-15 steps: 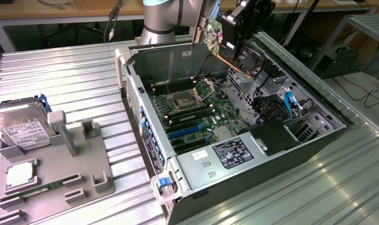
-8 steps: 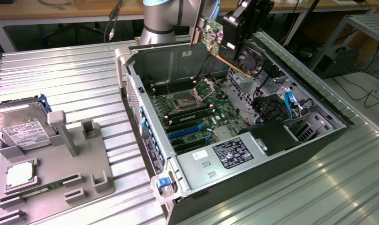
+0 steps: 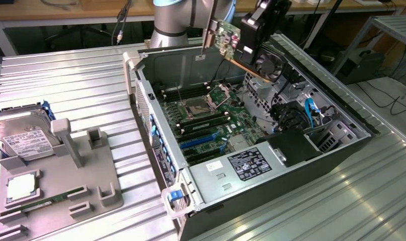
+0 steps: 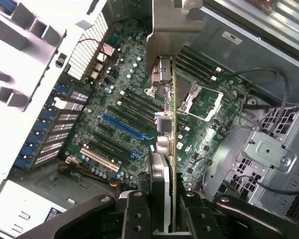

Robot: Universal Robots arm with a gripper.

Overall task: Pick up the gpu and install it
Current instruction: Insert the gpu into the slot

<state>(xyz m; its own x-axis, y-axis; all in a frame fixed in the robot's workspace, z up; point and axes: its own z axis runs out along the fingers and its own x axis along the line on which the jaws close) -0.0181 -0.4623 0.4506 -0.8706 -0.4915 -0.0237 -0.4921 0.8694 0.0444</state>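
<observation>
Overhead, the gpu hangs in the air above the open computer case, touching neither the case nor the motherboard inside it. The gripper is clamped on the card, which tilts in the exterior view, its green board toward that view's left and its black cooler with the round fan toward the right. A thin silvery bracket hangs from the card's end over the case's far wall. In the wrist view the gpu appears edge-on between the two dark fingers of the gripper, one pressed on each face, with the metal bracket at the card's far end. Beneath the card lie the processor socket and the row of expansion slots, one of them blue; the card's edge is well clear of them. The exterior view also shows the socket, the blue slots and a silver power supply with a dark label at the near end of the case. On the ribbed metal table, at the exterior view's left, a grey fixture holds a hard drive with a white label and a thin green memory stick.
</observation>
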